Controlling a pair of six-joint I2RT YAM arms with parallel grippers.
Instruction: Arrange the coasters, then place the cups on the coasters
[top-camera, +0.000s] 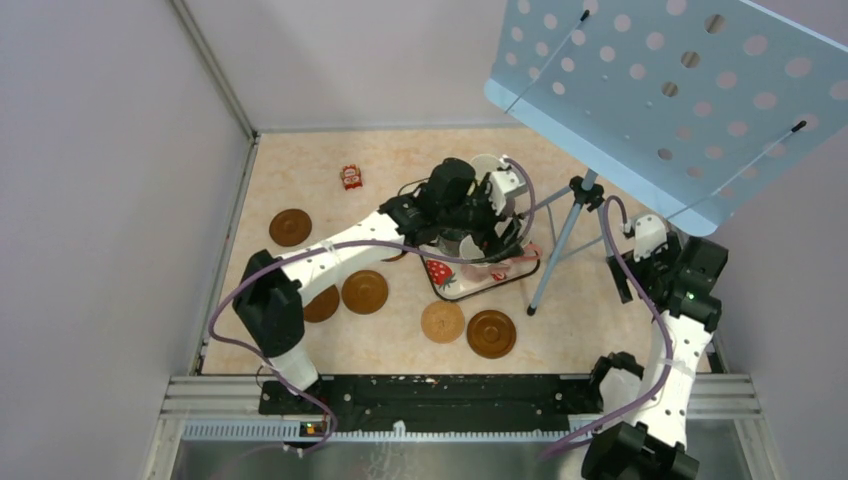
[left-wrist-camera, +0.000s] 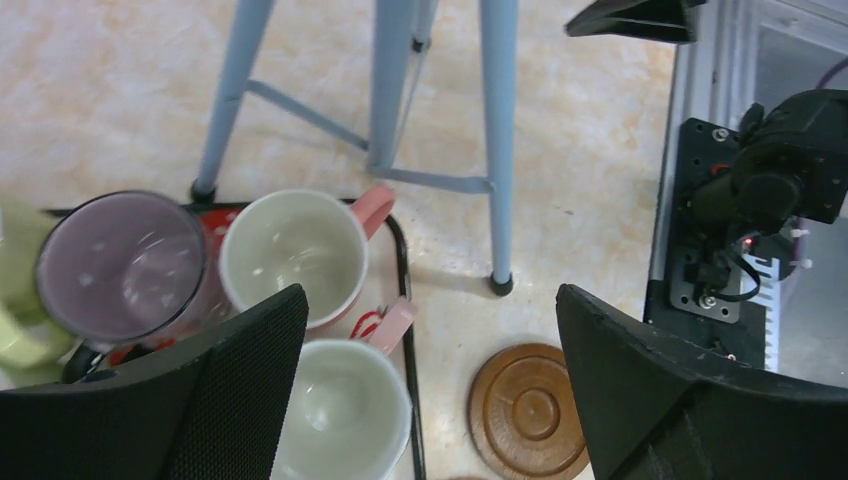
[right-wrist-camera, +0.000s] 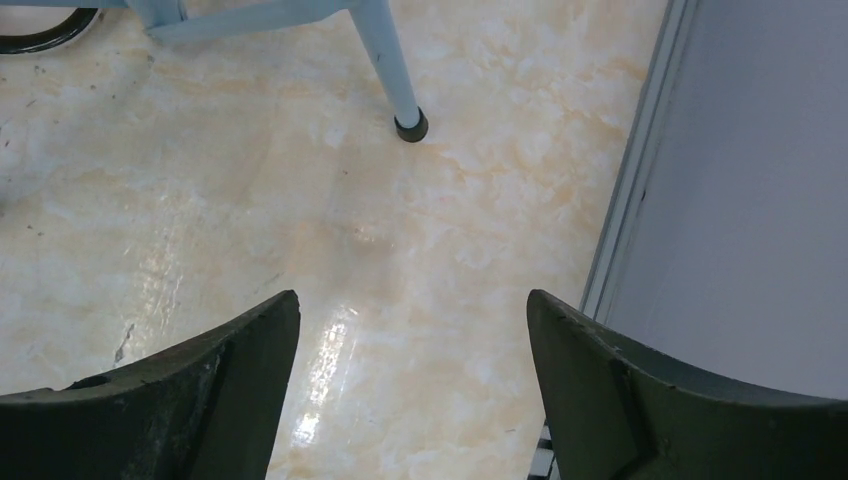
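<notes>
- The left gripper (left-wrist-camera: 430, 300) hangs over the strawberry tray (left-wrist-camera: 406, 300) with its jaws spread wide and nothing between them. The right gripper (right-wrist-camera: 412, 310) is also open and empty, above the bare table (right-wrist-camera: 400, 220) near the side wall.
- The cups (left-wrist-camera: 345, 405) stand packed together in the tray. The purple cup (left-wrist-camera: 120, 265) and the pink cup (left-wrist-camera: 293, 250) are so close that they perhaps touch.
- The coasters (top-camera: 364, 292) lie flat and scattered on the table, in front of the tray and to its left. The tan coaster (top-camera: 442, 321) is just beside a dark one, and none carries a cup.
- Because the cups are so crowded, a finger coming down may land on a neighbour's rim and push or tip that cup.
- The tripod (left-wrist-camera: 497, 150) has its legs just beside the tray, so a wrist or a lifted cup swinging that way may knock a leg and shake the stand.
- The coasters do not look arranged yet. A cup set down now may sit half off its disc.
- A smooth round wall may slip if the grip is too shallow.
</notes>
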